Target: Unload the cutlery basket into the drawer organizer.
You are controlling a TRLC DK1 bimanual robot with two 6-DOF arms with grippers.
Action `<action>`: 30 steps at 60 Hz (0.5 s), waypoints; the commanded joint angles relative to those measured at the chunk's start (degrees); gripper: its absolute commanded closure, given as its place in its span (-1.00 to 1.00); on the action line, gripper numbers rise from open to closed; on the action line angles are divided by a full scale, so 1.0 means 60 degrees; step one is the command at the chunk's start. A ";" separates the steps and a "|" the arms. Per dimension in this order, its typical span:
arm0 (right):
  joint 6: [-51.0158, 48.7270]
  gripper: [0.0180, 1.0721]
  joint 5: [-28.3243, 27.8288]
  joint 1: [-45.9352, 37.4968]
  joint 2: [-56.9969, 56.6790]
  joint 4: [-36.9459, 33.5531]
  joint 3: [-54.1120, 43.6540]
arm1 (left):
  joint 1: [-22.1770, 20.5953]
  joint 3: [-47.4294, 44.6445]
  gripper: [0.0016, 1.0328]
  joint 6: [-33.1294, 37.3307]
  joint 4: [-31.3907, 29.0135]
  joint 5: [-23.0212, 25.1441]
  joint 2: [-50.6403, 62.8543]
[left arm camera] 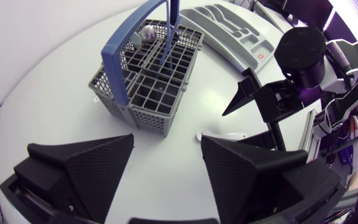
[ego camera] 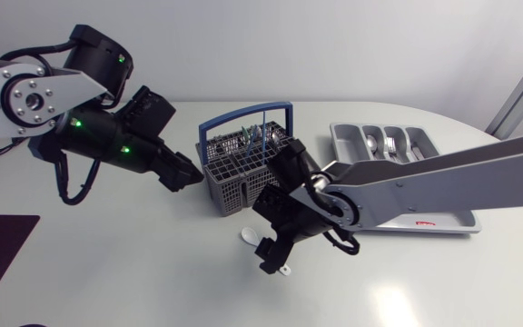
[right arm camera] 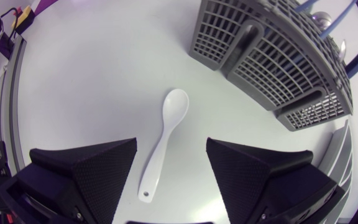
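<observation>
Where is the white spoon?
The white spoon lies flat on the table beside the grey cutlery basket, right under my right claw; in the right wrist view it shows between the open fingers.

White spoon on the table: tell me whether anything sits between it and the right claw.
Nothing visible does. The white plastic spoon lies flat on the white table under the open right claw, between its fingers, neither touching it. The grey mesh cutlery basket stands apart, ahead of the claw.
</observation>
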 commanded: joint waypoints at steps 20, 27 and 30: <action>0.0334 -0.09 0.0659 0.0482 0.1231 -0.0420 0.0532 | 0.0478 -0.0950 -0.87 0.0694 0.0044 0.0119 -0.0716; 0.0319 -0.04 0.0718 0.0482 0.1290 -0.0420 0.0590 | 0.0464 -0.0994 -0.88 0.0738 0.0059 0.0119 -0.0862; 0.0319 -0.04 0.0718 0.0482 0.1348 -0.0420 0.0649 | 0.0449 -0.1009 -0.88 0.0738 0.0059 0.0119 -0.0892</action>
